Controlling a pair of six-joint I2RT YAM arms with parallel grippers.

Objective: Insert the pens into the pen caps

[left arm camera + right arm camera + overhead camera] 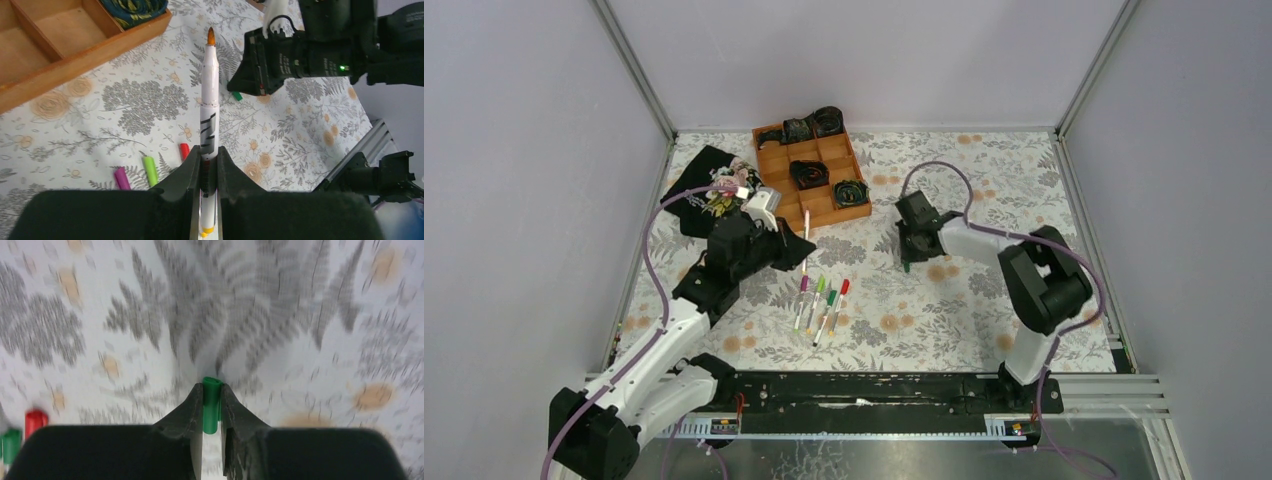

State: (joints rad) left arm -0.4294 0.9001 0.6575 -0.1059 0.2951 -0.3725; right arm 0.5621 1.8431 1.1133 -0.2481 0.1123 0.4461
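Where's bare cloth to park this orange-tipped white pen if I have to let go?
Bare floral tablecloth lies between the row of white pens and the right arm; more in the far right corner. Crowded at far left: wooden compartment tray, black cloth and left arm meet.

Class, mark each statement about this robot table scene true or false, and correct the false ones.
1. The left gripper has its jaws shut on a pen. True.
2. That pen's exposed tip is blue. False: the tip is orange.
3. The right gripper grips a green cap in its jaws. True.
4. Every compartment of the wooden tray is empty. False: several compartments hold black coiled items.
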